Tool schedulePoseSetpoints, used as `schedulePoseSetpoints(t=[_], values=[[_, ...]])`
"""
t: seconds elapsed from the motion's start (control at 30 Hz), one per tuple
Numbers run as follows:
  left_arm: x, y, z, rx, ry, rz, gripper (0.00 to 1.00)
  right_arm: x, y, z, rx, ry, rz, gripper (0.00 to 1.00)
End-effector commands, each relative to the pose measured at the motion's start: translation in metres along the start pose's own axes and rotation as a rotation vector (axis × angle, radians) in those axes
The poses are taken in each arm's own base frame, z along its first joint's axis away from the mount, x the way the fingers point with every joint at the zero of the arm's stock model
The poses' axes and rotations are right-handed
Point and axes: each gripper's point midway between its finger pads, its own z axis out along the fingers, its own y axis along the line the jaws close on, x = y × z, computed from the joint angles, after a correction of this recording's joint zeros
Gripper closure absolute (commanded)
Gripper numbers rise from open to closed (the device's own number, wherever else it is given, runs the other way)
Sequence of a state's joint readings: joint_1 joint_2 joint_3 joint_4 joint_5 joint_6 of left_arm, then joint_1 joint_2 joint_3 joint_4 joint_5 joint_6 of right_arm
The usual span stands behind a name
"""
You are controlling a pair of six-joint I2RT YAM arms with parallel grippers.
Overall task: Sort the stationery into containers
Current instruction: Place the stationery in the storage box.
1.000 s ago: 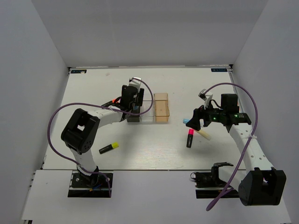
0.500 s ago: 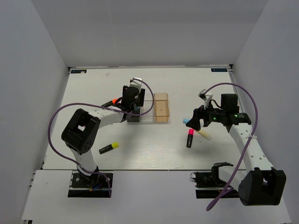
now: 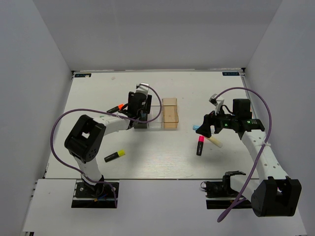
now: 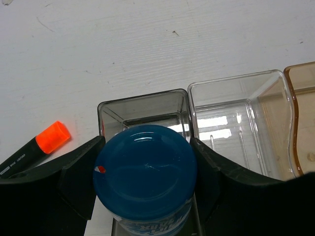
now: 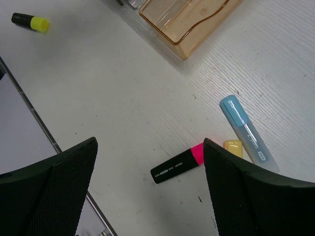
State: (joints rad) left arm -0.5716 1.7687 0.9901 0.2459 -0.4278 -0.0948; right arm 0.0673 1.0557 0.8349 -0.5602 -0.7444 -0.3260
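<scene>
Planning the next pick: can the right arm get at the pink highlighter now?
Probably yes. The right end effector is open above the pink highlighter, with bare table around its black body. The light-blue bar and pale-yellow bar crowd only its pink end.

pink highlighter (image 5: 178, 165), blue bar (image 5: 244, 129), perhaps yellow bar (image 5: 233, 146)

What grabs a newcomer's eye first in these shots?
The blue roll fills the left wrist view, clamped between the left gripper fingers right over the dark grey bin. Next comes the right gripper, hanging open above a pink-ended highlighter and a light-blue bar at the right of the top view.
</scene>
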Motion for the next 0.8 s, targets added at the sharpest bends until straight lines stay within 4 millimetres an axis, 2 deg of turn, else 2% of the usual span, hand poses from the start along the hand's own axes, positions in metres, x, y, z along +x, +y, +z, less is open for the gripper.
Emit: schedulePoseSetpoints(t=[0.0, 0.17, 0.5, 0.6, 0.67, 0.73, 0.77], values=[[-0.041, 0.003, -0.017, -0.007, -0.104, -0.054, 0.27, 0.000, 0.006, -0.001, -0.028, -0.008, -0.013, 0.12], [-0.042, 0.001, -0.018, -0.001, -0.105, -0.052, 0.20, -0.001, 0.005, -0.003, -0.022, -0.013, -0.014, 0.12], [-0.041, 0.002, -0.022, -0.007, -0.103, -0.058, 0.17, -0.001, 0.006, -0.003, -0.022, -0.015, -0.019, 0.12], [-0.045, 0.003, -0.026, -0.008, -0.113, -0.062, 0.17, -0.002, 0.007, -0.004, -0.021, -0.018, -0.022, 0.12], [-0.058, 0.003, -0.034, 0.002, -0.146, -0.067, 0.17, -0.002, 0.006, -0.003, -0.021, -0.017, -0.018, 0.12], [-0.071, 0.003, -0.044, 0.012, -0.174, -0.080, 0.24, -0.002, 0.005, -0.003, -0.017, -0.016, -0.017, 0.12], [-0.086, 0.008, -0.057, 0.014, -0.196, -0.098, 0.52, -0.002, 0.006, -0.003, -0.018, -0.015, -0.020, 0.16]])
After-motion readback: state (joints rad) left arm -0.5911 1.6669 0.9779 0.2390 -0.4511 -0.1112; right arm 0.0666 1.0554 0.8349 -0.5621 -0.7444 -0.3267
